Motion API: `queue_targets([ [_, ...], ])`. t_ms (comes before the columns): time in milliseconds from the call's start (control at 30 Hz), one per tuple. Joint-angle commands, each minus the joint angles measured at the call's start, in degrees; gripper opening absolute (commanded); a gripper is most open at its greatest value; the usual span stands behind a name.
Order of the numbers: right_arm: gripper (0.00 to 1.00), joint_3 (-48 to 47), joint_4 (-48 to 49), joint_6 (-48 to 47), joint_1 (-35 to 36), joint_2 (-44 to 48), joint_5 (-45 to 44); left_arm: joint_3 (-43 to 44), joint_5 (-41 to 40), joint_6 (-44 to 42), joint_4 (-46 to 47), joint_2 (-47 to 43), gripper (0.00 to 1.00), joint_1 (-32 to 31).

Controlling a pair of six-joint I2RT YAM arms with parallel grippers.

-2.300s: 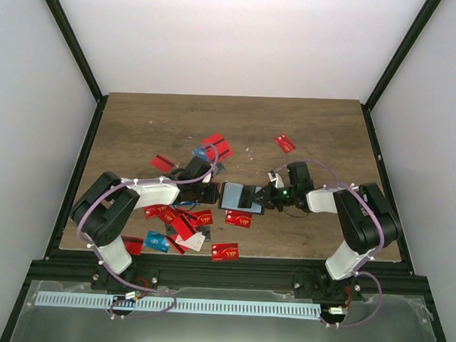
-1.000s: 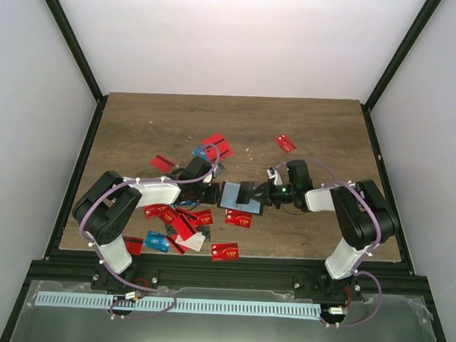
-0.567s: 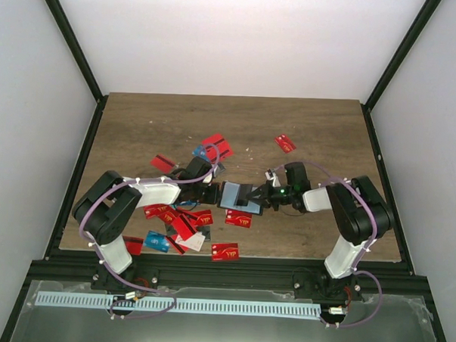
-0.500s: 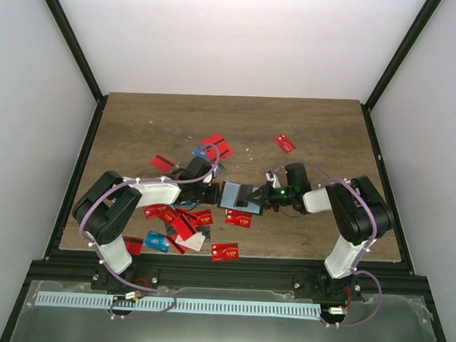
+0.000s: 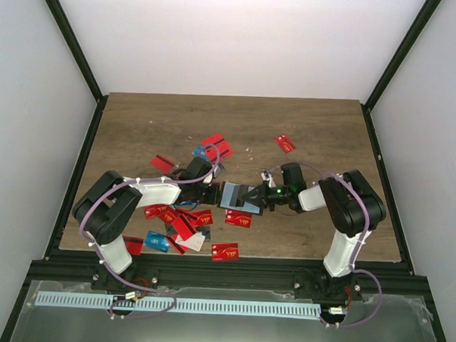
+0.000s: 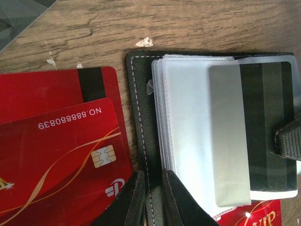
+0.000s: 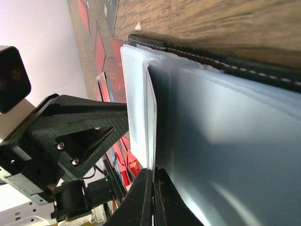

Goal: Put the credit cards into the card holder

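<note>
Pinching the holder's (image 6: 139,122) black edge: left tool (image 6: 155,200), clenched. Right tool (image 7: 151,188) is clenched on one clear sleeve (image 7: 136,108). The holder lies open mid-worktop (image 5: 305,129), between both tools. Cards (image 5: 182,222), mostly red, lie scattered near the left arm, two just beside the holder.

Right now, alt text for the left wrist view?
The left gripper, jaws closed, pinches the black edge of the open card holder. One of its clear sleeves, lifted, looks dark; red credit cards lie beside it.
</note>
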State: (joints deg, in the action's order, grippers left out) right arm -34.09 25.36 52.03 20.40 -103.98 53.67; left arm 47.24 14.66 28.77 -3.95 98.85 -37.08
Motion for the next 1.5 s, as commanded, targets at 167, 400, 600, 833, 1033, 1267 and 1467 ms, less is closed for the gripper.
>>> queue_targets([
  [167, 0.01, -4.7, 0.3, 1.2, 3.2, -3.8, -0.2, -0.1, 1.4, 0.4, -0.1, 1.2, 0.12, -0.8],
  [400, 0.01, -7.0, 0.5, 1.8, 4.8, -5.7, -0.5, -0.5, 1.7, 0.3, 0.0, 1.2, 0.12, -0.8],
  [600, 0.01, -8.2, 0.6, 2.2, 5.6, -7.4, 0.0, -0.7, 1.9, 0.1, 0.1, 1.1, 0.11, -0.8],
  [833, 0.02, -8.8, -1.7, 0.6, 5.7, -7.1, 0.5, -0.7, 1.8, -0.2, 0.0, 0.9, 0.11, -0.8],
  [1033, 0.17, -9.8, -9.3, -4.5, 5.7, -3.1, -2.1, -0.3, 0.1, -0.6, -1.6, -0.8, 0.12, -0.8],
  [1267, 0.35, -12.3, -19.3, -10.1, 5.7, 1.5, -5.2, 0.0, -1.7, -0.9, -3.3, -2.5, 0.12, -0.8],
  [1467, 0.59, -13.3, -24.7, -13.1, 5.7, 4.7, -7.0, 0.0, -2.8, -0.7, -4.4, -4.3, 0.12, -0.8],
])
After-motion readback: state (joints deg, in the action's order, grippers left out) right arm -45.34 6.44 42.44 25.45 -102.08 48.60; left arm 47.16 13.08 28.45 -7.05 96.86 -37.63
